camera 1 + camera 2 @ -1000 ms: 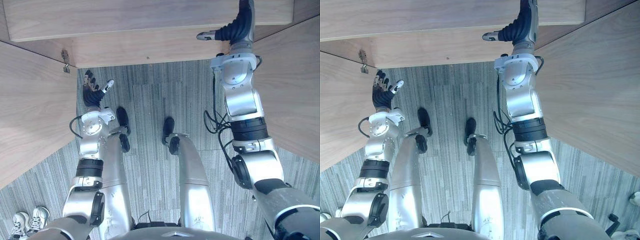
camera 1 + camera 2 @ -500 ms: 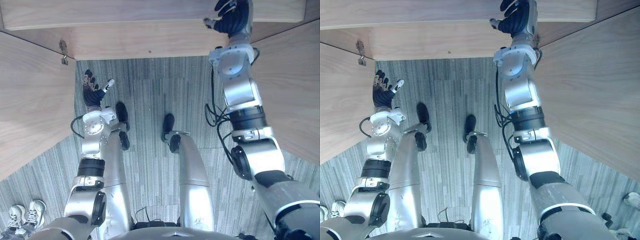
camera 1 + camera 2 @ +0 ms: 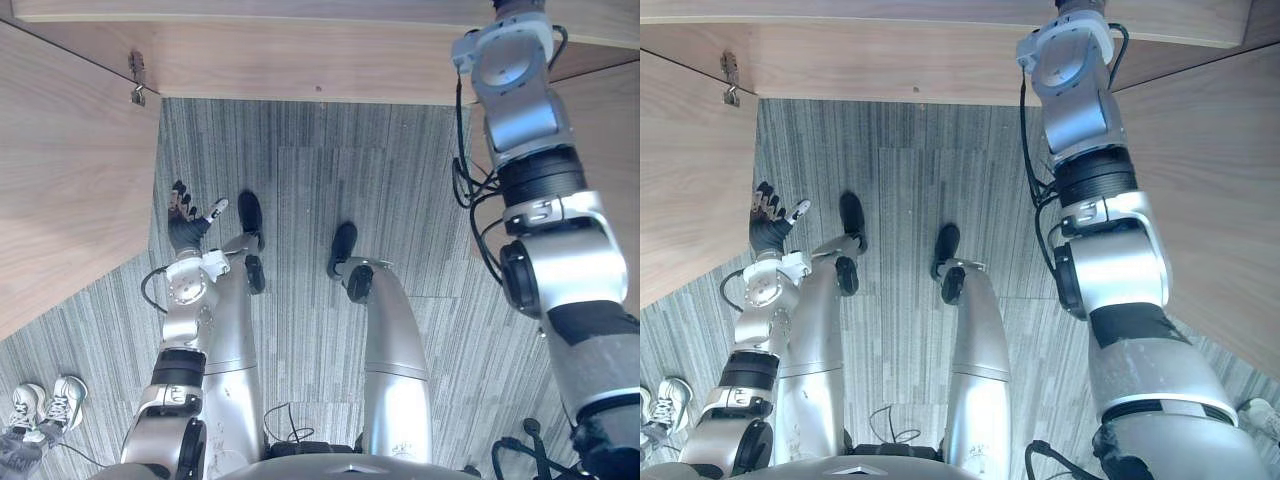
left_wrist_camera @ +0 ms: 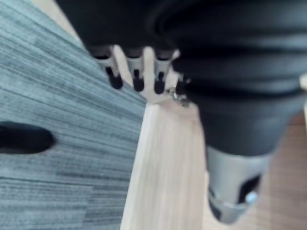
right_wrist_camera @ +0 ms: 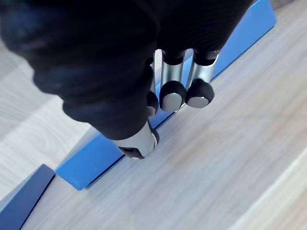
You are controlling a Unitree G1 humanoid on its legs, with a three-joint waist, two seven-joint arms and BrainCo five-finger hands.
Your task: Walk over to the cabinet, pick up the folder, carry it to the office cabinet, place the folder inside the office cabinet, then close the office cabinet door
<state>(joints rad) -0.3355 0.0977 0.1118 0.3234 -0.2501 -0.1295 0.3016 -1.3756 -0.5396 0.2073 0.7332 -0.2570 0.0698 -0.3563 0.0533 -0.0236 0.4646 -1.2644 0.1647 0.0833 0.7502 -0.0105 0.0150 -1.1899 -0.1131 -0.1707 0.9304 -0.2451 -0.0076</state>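
Placing the folder is done: my right hand is closed but empty, just above the flat blue folder, which lies on the pale wooden cabinet shelf. My left hand hangs by the floor, fingers relaxed. Next, I judge, comes drawing the empty hand back and closing the cabinet door.

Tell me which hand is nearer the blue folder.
Right. The right hand is directly over the blue folder; the left hand hangs low by the cabinet door, far from it.
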